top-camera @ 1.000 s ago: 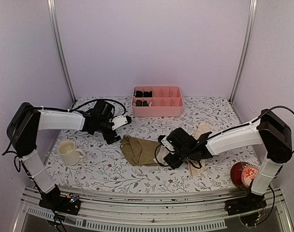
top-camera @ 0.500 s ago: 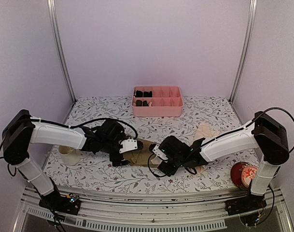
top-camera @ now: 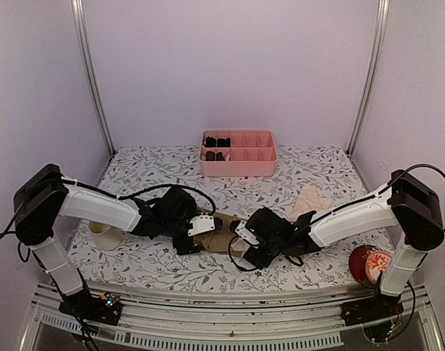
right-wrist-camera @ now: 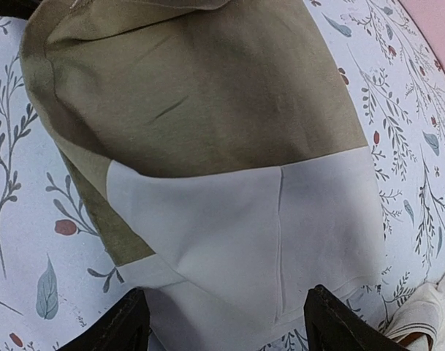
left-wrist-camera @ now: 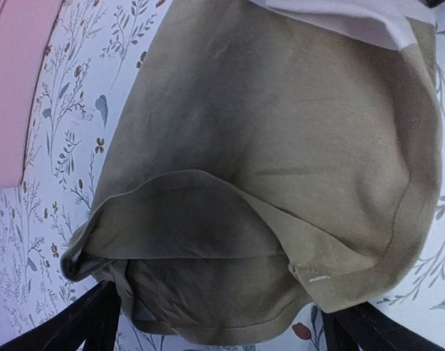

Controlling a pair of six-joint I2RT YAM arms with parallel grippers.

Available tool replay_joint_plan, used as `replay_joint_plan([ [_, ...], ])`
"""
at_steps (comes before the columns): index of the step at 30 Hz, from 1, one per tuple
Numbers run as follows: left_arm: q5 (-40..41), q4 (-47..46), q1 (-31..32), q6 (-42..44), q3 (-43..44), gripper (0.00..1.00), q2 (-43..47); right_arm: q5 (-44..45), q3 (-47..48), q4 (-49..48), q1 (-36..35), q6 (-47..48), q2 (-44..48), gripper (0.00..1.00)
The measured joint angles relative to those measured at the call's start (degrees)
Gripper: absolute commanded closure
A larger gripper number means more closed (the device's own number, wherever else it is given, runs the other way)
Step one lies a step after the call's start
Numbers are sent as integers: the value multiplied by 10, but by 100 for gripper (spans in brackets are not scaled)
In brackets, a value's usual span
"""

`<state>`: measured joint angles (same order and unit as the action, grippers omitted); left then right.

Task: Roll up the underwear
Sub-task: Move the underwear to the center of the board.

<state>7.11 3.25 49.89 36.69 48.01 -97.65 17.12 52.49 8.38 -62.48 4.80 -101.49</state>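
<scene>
your left gripper (top-camera: pixel 205 234) sits low over the floral table cover (top-camera: pixel 156 263), near the middle front, with its jaws wide apart. in its wrist view the two black fingers (left-wrist-camera: pixel 90 322) show at the bottom corners. the folded hem end of the olive underwear (left-wrist-camera: pixel 266 146) lies between them, loose and not pinched.

your right gripper (top-camera: pixel 244 243) faces it from the other side, also low, jaws open fairly wide. its fingers (right-wrist-camera: pixel 339 325) straddle the cream panel (right-wrist-camera: pixel 244 234) of the same garment, and nothing looks clamped.

the olive underwear lies spread on the table between the two grippers, olive end toward the left one and cream end toward the right one. in the top view the arms hide most of it. you cannot tell whether any fingertip touches the cloth.

the peach underwear (top-camera: pixel 310 199) lies crumpled just beyond the right forearm, near the cream end but with a strip of table showing between them.

the pink tray (top-camera: pixel 240 170) sits at the back centre, with black bundles (top-camera: pixel 216 143) in its left compartments. a mug (top-camera: pixel 99 232) stands by the left arm, partly hidden by it. a red round object (top-camera: pixel 368 265) sits near the right arm's base.
</scene>
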Motion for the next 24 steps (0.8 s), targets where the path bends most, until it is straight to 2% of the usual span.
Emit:
replay_joint_plan([
  [9,20,-14,0,6,3,2,-8,-16,0,24,-1,2,10,23],
  [15,13,40,0,28,-2,1,18,-55,-1,57,0,6,68,19],
  [19,-5,85,-2,39,0,1,47,-120,18,60,24,3,122,19],
  [24,-65,126,-3,32,50,2,67,-190,56,58,89,-10,124,20],
])
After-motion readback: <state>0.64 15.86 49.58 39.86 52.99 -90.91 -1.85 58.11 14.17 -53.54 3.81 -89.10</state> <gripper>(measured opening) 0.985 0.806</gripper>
